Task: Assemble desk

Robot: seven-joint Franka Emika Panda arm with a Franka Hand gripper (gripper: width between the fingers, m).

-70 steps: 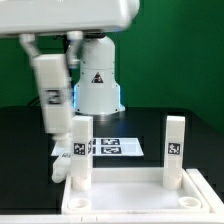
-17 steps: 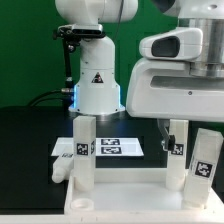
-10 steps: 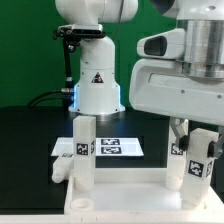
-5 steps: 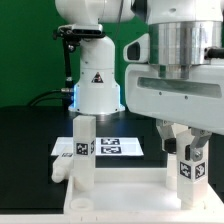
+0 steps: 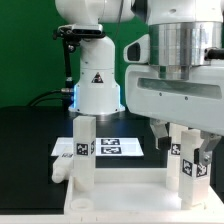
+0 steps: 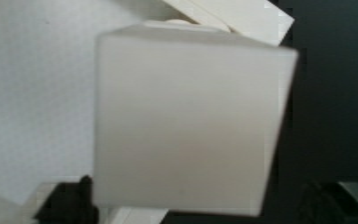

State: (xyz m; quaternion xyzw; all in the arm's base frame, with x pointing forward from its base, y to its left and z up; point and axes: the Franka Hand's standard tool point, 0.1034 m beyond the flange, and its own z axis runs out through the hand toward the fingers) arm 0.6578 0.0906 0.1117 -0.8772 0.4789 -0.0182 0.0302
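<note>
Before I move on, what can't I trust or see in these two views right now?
- Leg's foot in the tabletop: exterior view, hidden by the rim.
- Wrist view: a blurred white bar fills the frame, hiding any socket.
- Marker board tags: exterior view, too small to read.

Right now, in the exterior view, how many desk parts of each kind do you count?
Upright legs: 3
Tabletop panel: 1
Low white piece at the exterior view's left, maybe a lying leg: 1
Total: 5
</note>
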